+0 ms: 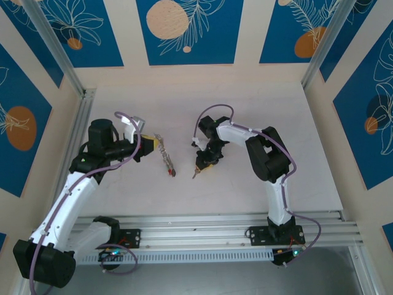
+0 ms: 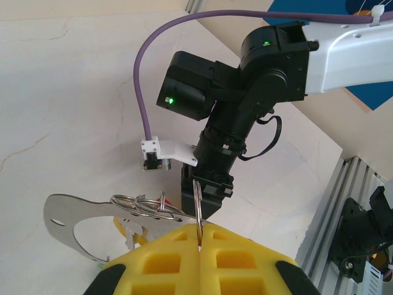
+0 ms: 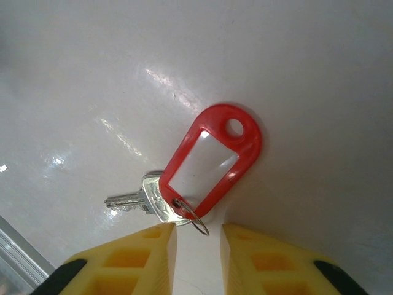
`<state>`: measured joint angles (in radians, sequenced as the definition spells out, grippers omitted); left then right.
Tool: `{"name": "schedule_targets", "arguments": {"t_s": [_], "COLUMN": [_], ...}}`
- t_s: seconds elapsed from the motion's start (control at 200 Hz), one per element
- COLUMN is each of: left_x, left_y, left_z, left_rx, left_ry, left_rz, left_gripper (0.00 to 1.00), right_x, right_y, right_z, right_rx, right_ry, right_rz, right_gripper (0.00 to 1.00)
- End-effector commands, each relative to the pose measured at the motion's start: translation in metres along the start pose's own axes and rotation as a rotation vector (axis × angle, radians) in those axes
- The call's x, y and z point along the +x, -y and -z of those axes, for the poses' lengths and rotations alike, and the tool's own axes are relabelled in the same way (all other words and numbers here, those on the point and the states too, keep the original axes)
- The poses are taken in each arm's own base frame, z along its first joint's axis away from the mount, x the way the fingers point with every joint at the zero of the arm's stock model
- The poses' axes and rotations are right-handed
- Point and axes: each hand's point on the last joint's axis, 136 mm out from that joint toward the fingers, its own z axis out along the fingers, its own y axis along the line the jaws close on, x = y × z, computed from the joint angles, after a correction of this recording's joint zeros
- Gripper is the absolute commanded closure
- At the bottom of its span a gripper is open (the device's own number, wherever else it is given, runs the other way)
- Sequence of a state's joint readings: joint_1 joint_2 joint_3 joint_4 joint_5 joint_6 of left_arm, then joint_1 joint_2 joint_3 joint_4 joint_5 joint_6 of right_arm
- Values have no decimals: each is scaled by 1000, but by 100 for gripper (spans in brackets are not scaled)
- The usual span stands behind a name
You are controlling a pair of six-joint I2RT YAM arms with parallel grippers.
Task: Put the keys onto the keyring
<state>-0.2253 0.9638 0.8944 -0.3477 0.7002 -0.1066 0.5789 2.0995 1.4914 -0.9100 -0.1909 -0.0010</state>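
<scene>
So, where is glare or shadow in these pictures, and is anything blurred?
Right wrist view: glare streaks on the table left of the red tag; its soft shadow falls to the right. Left wrist view: no glare, keyring sharp. Top view: even light, faint shadows. Nothing is badly blurred.

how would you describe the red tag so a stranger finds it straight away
On the white table, look just ahead of the yellow-fingered right gripper. A red plastic tag with a pale window and a round hole lies flat there. Its red colour marks it off from the silver key ringed to it.
</scene>
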Motion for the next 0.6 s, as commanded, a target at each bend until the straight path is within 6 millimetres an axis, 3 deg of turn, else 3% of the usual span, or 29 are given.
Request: {"name": "schedule_targets", "arguments": {"t_s": [0.0, 0.135, 0.36, 0.475, 0.595], "left_x": [-13, -13, -12, -13, -13], "left_y": [7, 5, 4, 4, 3], "left_z": [6, 6, 5, 5, 4], "left_rx": [29, 26, 25, 26, 25], "left_ry": [55, 53, 52, 51, 54], "left_rz": [-29, -28, -24, -22, -24], "left_gripper": [100, 100, 100, 100, 100], "right_x": [-1, 1, 3, 3, 9], "right_y": [-9, -13, -17, -29, -64], "right_z": [-4, -6, -2, 16, 50], "right_rx": [-35, -38, -28, -31, -46], "right_ry": [-16, -25, -4, 71, 205], "right_rz": [20, 32, 53, 112, 242], "right_gripper": [78, 82, 99, 100, 100]}}
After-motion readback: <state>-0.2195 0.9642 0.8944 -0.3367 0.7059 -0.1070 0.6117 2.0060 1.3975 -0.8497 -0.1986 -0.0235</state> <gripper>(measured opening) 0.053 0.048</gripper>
